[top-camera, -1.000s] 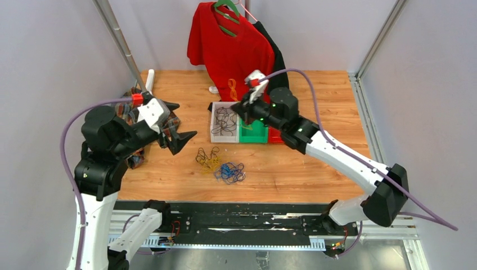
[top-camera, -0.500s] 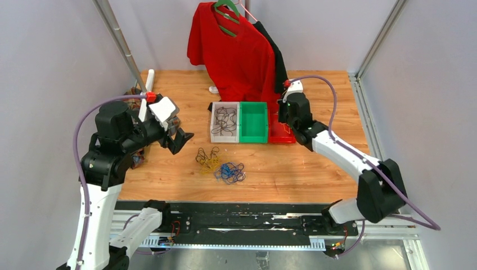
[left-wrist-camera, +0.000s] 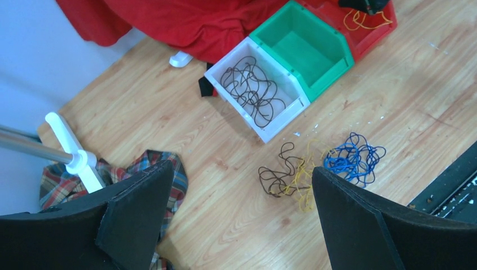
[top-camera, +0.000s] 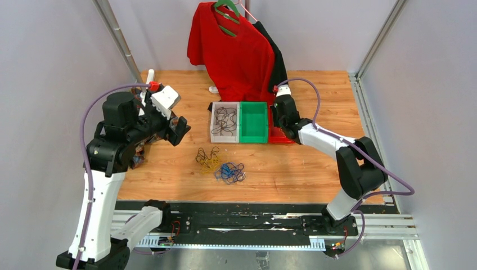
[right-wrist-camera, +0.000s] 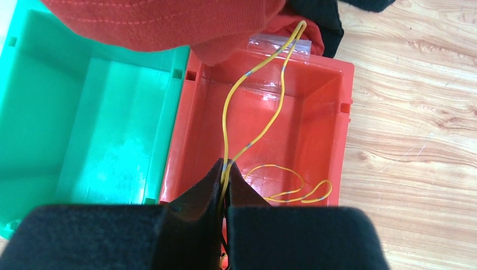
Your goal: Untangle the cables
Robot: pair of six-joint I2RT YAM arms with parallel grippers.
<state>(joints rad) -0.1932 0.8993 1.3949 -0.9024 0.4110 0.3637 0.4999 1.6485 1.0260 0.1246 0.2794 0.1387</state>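
Some thin black wire lay in the white plastic bin, right gripper pinched a yellow wire over the red plastic bin, left gripper gaped empty, blue-yellow-black tangle left on the wooden table.

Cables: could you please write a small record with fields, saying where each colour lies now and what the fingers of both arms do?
white bin: black cables inside
green bin: empty
red bin: yellow cable loops into it
table: black-and-yellow tangle beside blue cables
left gripper: fingers open, holding nothing, above the table
right gripper: fingers shut on the yellow cable, over the red bin
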